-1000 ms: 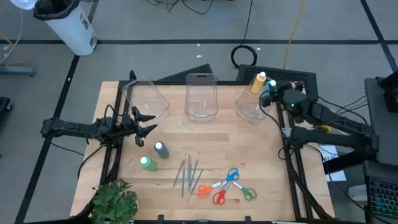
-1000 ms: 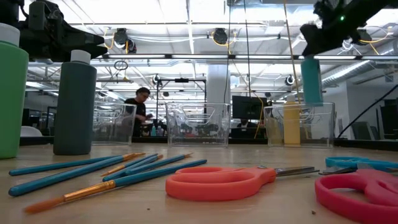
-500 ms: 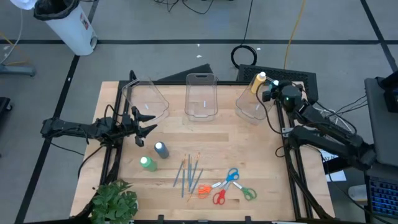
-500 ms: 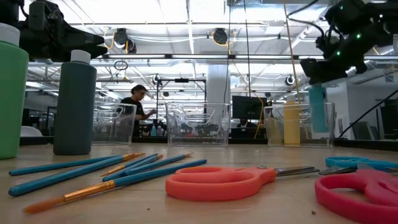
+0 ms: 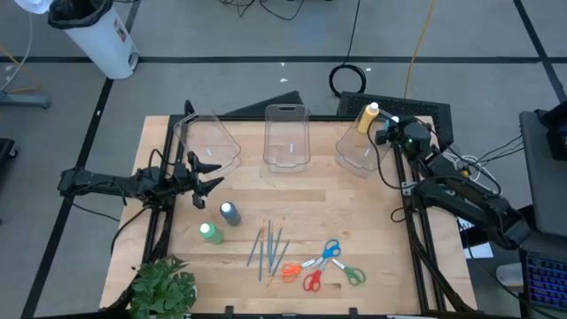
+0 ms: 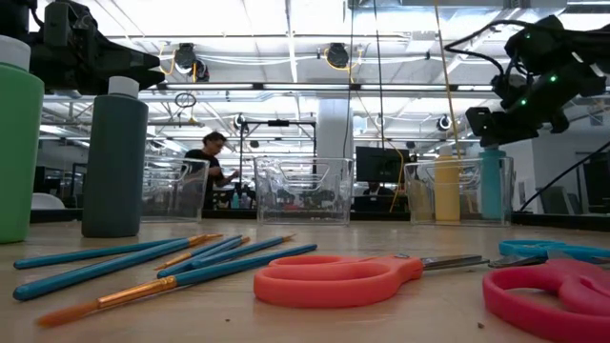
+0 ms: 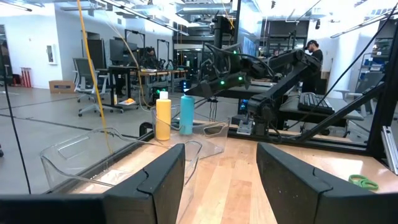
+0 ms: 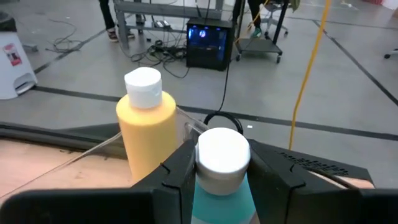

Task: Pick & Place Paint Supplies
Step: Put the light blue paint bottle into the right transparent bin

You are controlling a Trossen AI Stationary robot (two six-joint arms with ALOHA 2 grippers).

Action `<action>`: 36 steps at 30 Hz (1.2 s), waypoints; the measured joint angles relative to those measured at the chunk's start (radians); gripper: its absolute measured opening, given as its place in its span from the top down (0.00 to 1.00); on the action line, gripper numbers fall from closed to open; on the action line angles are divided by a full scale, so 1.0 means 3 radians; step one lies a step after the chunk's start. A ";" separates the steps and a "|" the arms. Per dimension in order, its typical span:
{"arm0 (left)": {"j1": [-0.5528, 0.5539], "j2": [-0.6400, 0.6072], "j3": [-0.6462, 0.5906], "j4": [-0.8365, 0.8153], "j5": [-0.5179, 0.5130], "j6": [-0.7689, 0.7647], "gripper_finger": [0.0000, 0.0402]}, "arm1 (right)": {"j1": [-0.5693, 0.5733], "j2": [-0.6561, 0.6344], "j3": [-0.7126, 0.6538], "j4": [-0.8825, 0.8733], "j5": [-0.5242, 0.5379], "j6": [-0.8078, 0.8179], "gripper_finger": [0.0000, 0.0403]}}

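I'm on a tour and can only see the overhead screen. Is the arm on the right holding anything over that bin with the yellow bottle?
Observer: Yes. Its wrist camera shows the right gripper closed on a white-capped blue bottle, right beside the yellow bottle.
Visitor: Is the bottle hanging in the air?
Observer: It seems not. From table height, its base looks level with the yellow one's, down inside the right bin.
Visitor: And the other arm?
Observer: The left gripper has its fingers apart with nothing between them, as its own wrist camera shows.
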 joint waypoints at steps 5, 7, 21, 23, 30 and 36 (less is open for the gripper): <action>0.0000 0.0000 0.0000 -0.0001 0.0000 0.0000 0.48 | -0.0109 0.0009 -0.0023 0.0049 -0.0001 -0.0012 0.75; 0.0001 0.0000 0.0000 -0.0001 0.0000 0.0000 0.48 | -0.0153 0.0035 -0.0024 0.0049 -0.0077 -0.0047 0.75; 0.0000 0.0000 0.0000 -0.0001 0.0000 0.0000 0.48 | -0.0265 0.0113 -0.0023 0.0100 -0.0249 -0.0061 0.75; 0.0000 0.0000 0.0000 -0.0001 0.0000 0.0000 0.48 | -0.0265 0.0113 -0.0023 0.0100 -0.0250 -0.0061 0.75; 0.0000 0.0000 0.0000 -0.0001 0.0000 0.0000 0.48 | -0.0258 0.0113 -0.0022 0.0088 -0.0247 -0.0061 0.63; 0.0001 0.0000 0.0000 -0.0001 0.0000 0.0000 0.48 | -0.0190 0.0114 -0.0022 0.0076 -0.0252 -0.0062 0.50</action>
